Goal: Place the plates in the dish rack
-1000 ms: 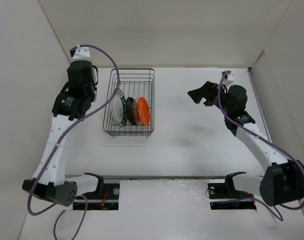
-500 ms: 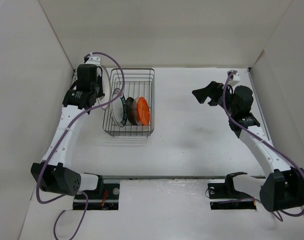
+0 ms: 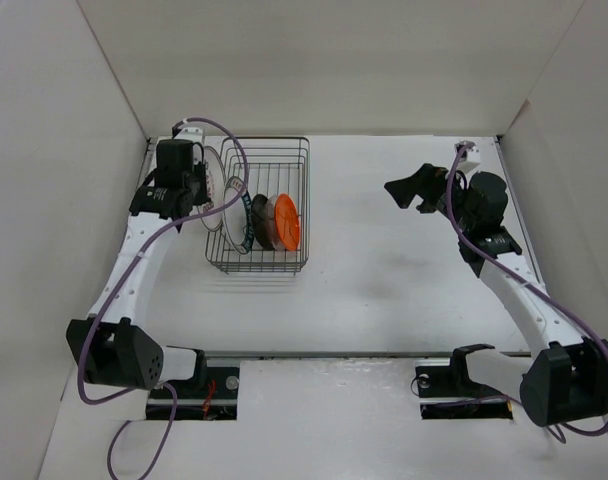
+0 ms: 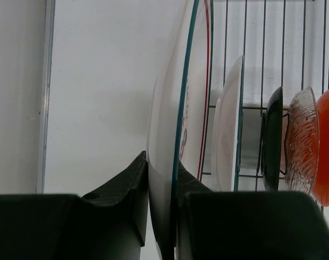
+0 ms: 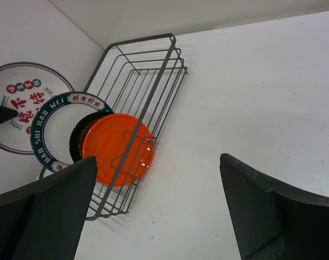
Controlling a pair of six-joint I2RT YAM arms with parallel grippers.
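grey-rimmed plate (image 4: 163, 130) stands upright, pinched in the left pincer (image 4: 162, 187) beside the dish rack (image 3: 284, 150); right pincer (image 5: 159, 189) spread.

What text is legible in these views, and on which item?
"HAO" and "WEI", with small red Chinese characters I cannot read: rim of the teal-rimmed white plate in the dark wire dish rack.
Large red characters, too blurred to read: grey-rimmed white plate in the left gripper.
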